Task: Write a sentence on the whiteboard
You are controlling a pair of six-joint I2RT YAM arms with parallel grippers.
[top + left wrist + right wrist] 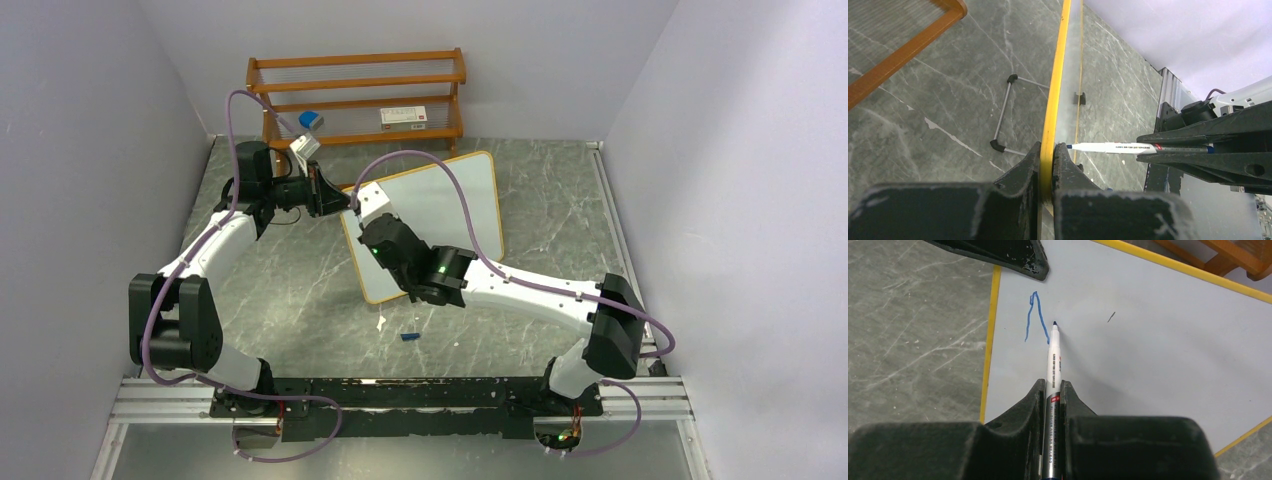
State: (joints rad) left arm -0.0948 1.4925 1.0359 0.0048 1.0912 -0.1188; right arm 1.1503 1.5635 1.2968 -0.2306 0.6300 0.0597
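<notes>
The whiteboard (450, 200) stands tilted on the table, its yellow-orange frame (1050, 110) seen edge-on in the left wrist view. My left gripper (1048, 156) is shut on the frame at the board's upper left corner (350, 205). My right gripper (1053, 390) is shut on a white marker (1054, 360) with a blue tip. The tip sits at or just off the board face (1148, 350). Of the sentence, only one thin blue peaked stroke (1034, 315) shows, just left of the tip. The marker (1113, 147) points at the board from the right.
A brown wooden shelf rack (355, 95) stands behind the board with a blue item (309, 119) and a white box (405, 116) on it. A small blue cap (409, 336) lies on the table in front. The board's wire leg (1003, 120) rests behind it.
</notes>
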